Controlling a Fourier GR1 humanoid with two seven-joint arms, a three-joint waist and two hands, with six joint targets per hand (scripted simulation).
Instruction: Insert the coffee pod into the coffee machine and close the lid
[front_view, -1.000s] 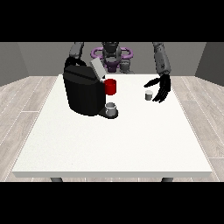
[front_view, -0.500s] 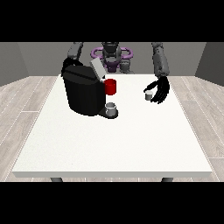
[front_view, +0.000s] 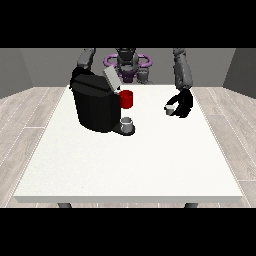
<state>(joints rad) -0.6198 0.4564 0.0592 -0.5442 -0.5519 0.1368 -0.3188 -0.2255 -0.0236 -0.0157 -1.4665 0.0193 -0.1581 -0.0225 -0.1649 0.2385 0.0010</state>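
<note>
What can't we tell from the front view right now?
- Hand at the view's left: mostly hidden behind the coffee machine; only its top and edge seen.
- Coffee pod: partly covered by the hand at the view's right; too small to tell whether it is off the table.
- Pod slot under the raised lid: faces away, inside not visible.

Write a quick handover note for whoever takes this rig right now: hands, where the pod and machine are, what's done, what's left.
Hand at the view's right: fingers curled round the small coffee pod, low over the white table, well right of the machine.
Hand at the view's left: mostly hidden behind the coffee machine; state unknown.
Machine: left of centre, lid raised. Red part on its front, grey cup below.
Done: pod in hand.
Left: carry pod to machine, insert, close lid.
</note>
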